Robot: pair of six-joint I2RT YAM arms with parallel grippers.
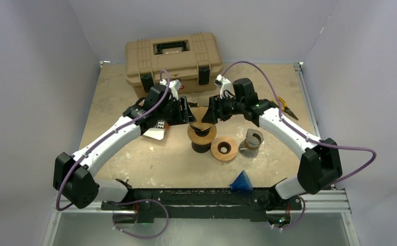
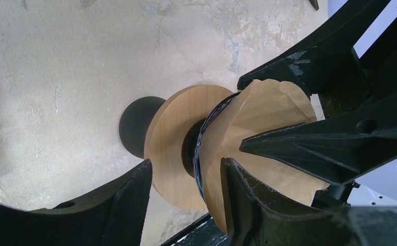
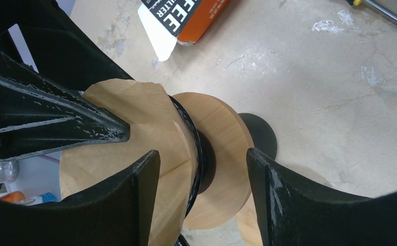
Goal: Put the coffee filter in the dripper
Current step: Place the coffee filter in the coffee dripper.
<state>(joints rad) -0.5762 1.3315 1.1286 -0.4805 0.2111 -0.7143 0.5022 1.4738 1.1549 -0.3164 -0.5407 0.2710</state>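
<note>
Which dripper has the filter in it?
The leftmost wooden-collared dripper: brown filter sits in its top. The other wooden one and the grey one hold none.

Reference is the black cone dripper with a wooden collar (image 1: 201,134).

- Above its mouth: jammed. The left gripper (image 2: 186,164) and right gripper (image 3: 202,152) straddle the rim from opposite sides, jaws apart. One finger of each sits over the brown paper filter (image 2: 268,113).
- Right: a second wooden ring (image 1: 224,148) just beside it, then a grey cylindrical cup (image 1: 251,142).
- Left: an orange-and-white filter box (image 1: 156,133) close by, under the left arm.
- Behind: a tan plastic toolbox (image 1: 173,59) walls off the back.
- In front: open beige tabletop (image 1: 176,164), wide enough to pass. The only obstacle is a blue ribbed cone (image 1: 241,182) front-right.
</note>
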